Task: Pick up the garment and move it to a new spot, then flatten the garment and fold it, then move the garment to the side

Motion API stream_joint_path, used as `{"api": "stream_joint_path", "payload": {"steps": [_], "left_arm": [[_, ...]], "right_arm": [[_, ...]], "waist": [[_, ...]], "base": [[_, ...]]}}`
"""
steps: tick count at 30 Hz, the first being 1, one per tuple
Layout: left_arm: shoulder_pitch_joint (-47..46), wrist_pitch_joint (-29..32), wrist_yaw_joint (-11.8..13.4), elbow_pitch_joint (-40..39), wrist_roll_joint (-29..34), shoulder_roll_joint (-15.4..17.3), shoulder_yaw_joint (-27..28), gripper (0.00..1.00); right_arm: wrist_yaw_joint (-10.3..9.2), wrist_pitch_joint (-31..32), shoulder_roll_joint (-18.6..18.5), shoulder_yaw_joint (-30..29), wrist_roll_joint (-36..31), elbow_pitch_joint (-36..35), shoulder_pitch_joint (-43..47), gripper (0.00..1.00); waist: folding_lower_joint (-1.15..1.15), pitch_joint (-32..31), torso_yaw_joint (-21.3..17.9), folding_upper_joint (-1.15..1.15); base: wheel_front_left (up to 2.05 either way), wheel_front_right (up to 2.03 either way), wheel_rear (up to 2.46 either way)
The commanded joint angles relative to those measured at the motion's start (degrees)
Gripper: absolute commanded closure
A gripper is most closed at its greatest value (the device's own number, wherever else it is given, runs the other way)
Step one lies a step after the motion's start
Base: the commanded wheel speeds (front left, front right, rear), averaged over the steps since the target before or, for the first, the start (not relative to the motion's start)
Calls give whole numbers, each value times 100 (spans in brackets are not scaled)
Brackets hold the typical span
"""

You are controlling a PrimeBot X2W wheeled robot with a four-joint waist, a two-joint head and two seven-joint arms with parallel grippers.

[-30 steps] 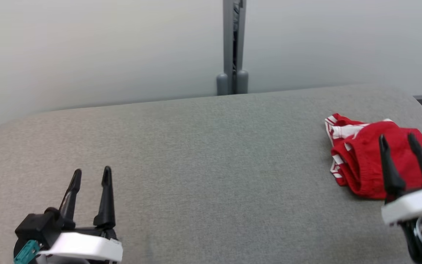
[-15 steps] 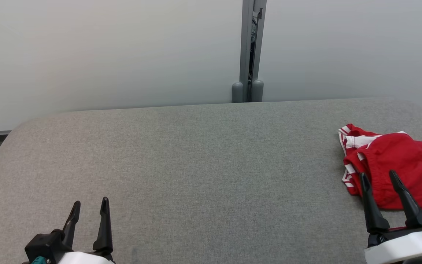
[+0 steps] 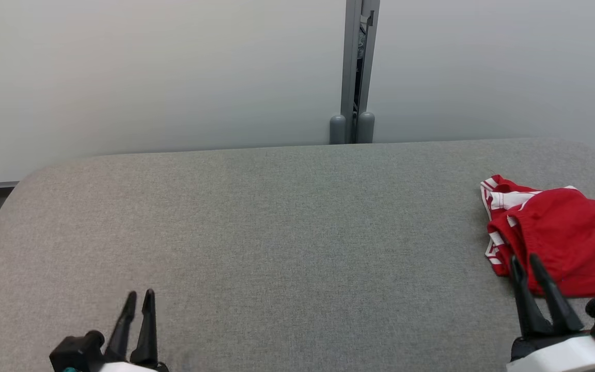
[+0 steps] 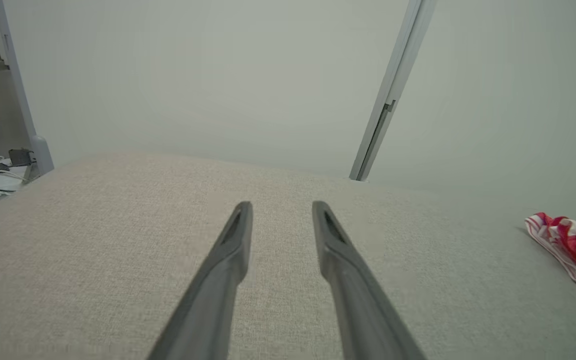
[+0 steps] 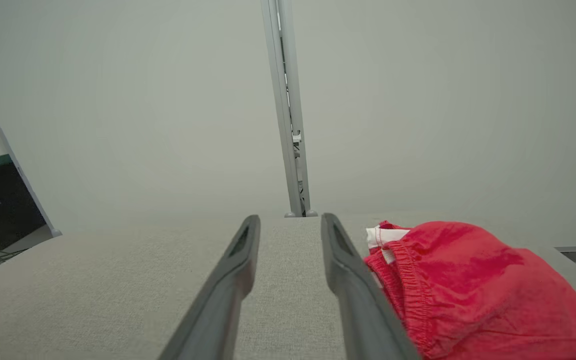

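One garment [image 3: 561,243], red with white stripes, lies bunched up at the right end of the gray surface [image 3: 277,217]. There are two grippers. The left gripper [image 3: 140,293] and the right gripper [image 3: 523,258] both have their fingers apart and hold nothing.

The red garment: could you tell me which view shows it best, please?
The head view: nearly the whole red garment shows, striped trim included. The right wrist view shows it close but cropped; the left wrist view, its striped edge.
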Motion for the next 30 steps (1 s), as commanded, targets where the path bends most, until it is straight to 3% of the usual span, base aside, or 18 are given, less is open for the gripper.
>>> {"api": "stream_joint_path", "payload": {"steps": [1, 30], "left_arm": [[56, 12, -5, 55, -19, -42, -13, 100], [-274, 723, -520, 164, -2123, -353, 673, 100]], "right_arm": [[0, 4, 29, 13, 26, 59, 42, 100], [0, 493, 150, -223, 2601, 486, -311, 100]], "waist": [[0, 1, 0, 0], [0, 86, -13, 0]], "base": [[0, 0, 0], [0, 0, 0]]}}
